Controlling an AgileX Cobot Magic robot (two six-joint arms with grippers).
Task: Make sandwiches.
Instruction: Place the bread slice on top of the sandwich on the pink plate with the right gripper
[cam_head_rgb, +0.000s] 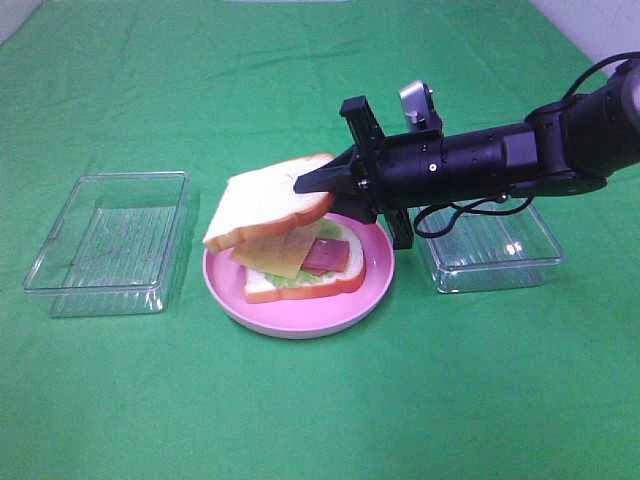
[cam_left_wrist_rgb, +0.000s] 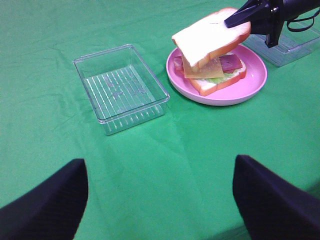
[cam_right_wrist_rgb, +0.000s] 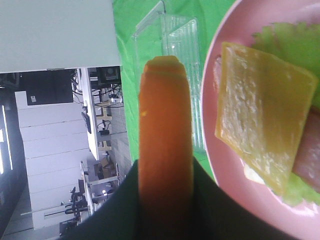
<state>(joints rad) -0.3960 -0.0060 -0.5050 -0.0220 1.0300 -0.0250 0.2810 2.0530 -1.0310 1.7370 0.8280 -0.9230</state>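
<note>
The sandwich lies open on a pink plate (cam_head_rgb: 300, 322): a bottom bread slice (cam_head_rgb: 300, 290) carries green lettuce (cam_head_rgb: 330, 230), a reddish bacon strip (cam_head_rgb: 327, 256) and a yellow cheese square (cam_head_rgb: 280, 252). My right gripper (cam_head_rgb: 315, 182) is shut on the crust edge of the top bread slice (cam_head_rgb: 265, 200), which hangs tilted just above the stack. The right wrist view shows that orange crust (cam_right_wrist_rgb: 165, 135) pinched edge-on, with the cheese (cam_right_wrist_rgb: 262, 115) below it. My left gripper (cam_left_wrist_rgb: 160, 205) stands open over bare cloth, well short of the plate (cam_left_wrist_rgb: 250, 85), with nothing between its fingers.
A clear plastic container (cam_head_rgb: 110, 240) sits empty to the left of the plate. A second clear container (cam_head_rgb: 490, 250) stands to the right, under the right arm. Green cloth covers the whole table.
</note>
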